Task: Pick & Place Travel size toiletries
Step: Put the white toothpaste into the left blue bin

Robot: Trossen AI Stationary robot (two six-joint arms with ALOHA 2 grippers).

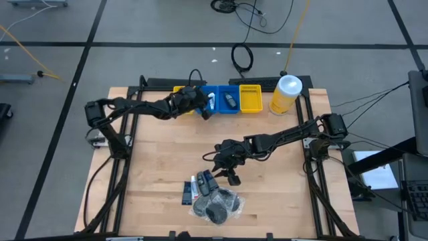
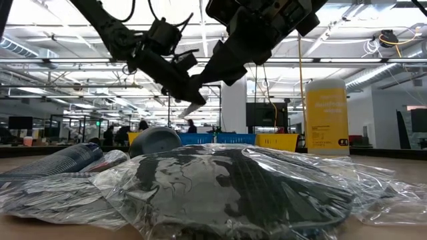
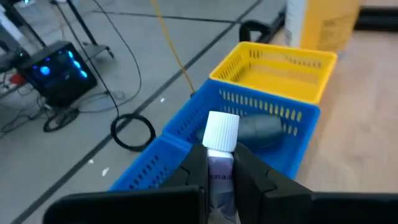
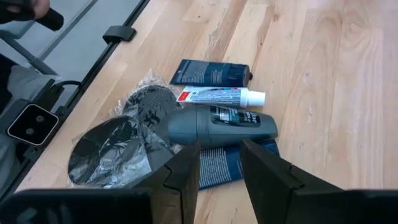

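Observation:
The toiletries lie in a pile near the table's near edge (image 1: 210, 195): a dark grey bottle (image 4: 221, 124), a white printed tube (image 4: 217, 95), a flat dark packet (image 4: 208, 73) and dark mesh puffs (image 4: 112, 149) in clear plastic. My right gripper (image 4: 219, 152) hovers open just above the bottle, touching nothing. My left gripper (image 3: 219, 158) is up over the blue bins (image 1: 221, 100) at the far edge, shut on a white-capped tube (image 3: 221, 132). A dark bottle (image 3: 261, 129) lies on the floor of one blue bin. My left gripper pinches the tube's body just below its white cap (image 3: 219, 171) between its two fingers. The tube lies along the fingers, its cap sticking out past the fingertips. It is lifted clear, above the blue bin's near wall (image 3: 186, 140).
A row of bins stands along the far edge, two blue ones beside a yellow bin (image 1: 251, 98), and another yellow one (image 1: 179, 90) partly under my left arm. A big yellow canister (image 1: 286, 92) stands right of them. Bare wood (image 1: 154, 154) lies between pile and bins.

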